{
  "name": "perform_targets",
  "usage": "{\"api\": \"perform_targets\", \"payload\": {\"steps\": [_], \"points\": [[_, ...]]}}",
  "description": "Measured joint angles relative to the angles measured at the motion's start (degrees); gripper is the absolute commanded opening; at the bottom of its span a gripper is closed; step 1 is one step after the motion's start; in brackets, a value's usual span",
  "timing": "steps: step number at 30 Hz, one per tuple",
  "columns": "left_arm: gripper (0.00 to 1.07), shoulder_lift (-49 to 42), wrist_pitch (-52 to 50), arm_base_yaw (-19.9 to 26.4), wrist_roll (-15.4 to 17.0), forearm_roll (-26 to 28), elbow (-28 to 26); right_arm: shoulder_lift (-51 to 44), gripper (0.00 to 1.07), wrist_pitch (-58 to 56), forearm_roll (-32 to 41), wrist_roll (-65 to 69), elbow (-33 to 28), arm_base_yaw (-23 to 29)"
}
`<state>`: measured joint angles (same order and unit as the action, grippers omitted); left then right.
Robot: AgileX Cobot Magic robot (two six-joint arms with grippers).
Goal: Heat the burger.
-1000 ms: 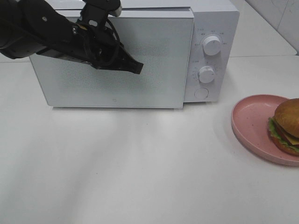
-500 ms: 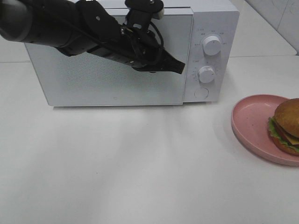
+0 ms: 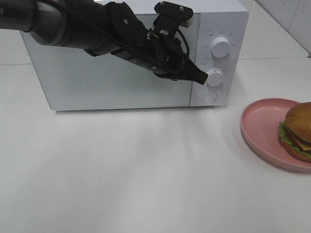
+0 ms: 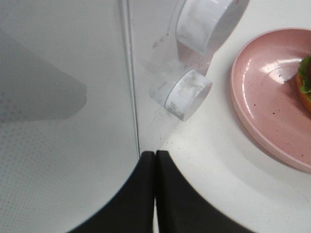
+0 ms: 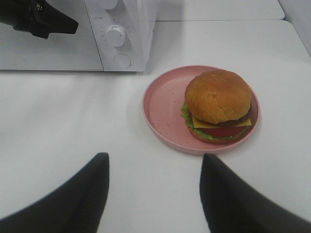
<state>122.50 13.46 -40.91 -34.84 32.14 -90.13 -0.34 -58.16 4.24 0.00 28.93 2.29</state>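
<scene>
Burger (image 5: pixel 217 106) is sitting on the pink speckled plate (image 5: pixel 163 114), right of the white microwave (image 3: pixel 121 92); left gripper (image 3: pixel 202 80), fingers pressed together, is pointing at the closed door's edge by the lower dial (image 3: pixel 215 76), while right gripper (image 5: pixel 153 194) is hovering spread, empty

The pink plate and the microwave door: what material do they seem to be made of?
The pink plate looks like glazed ceramic or perhaps melamine: its surface is glossy, with bright highlights and fine dark speckles. The microwave door looks like pale glass or glossy plastic: it is smooth, shows a fine dot pattern, and reflects the arm faintly in the left wrist view. The pictures cannot settle either for certain.
</scene>
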Motion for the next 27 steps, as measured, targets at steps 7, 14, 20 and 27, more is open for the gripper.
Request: {"api": "perform_targets", "payload": {"steps": [7, 14, 20, 27], "points": [[0.0, -0.11, 2.64, 0.0, -0.46, -0.74, -0.57, 0.0, 0.55, 0.0, 0.0, 0.0, 0.0, 0.0], [0.0, -4.01, 9.91, 1.43, -2.12, -4.47, -1.26, 0.0, 0.55, 0.0, 0.0, 0.0, 0.0, 0.0], [0.0, -8.08, 19.94, 2.81, -1.55, -6.59, -2.01, 0.0, 0.55, 0.0, 0.0, 0.0, 0.0, 0.0], [0.0, -10.37, 31.63, 2.75, 4.7, -12.26, -2.01, 0.0, 0.55, 0.0, 0.0, 0.0, 0.0, 0.0]]}}
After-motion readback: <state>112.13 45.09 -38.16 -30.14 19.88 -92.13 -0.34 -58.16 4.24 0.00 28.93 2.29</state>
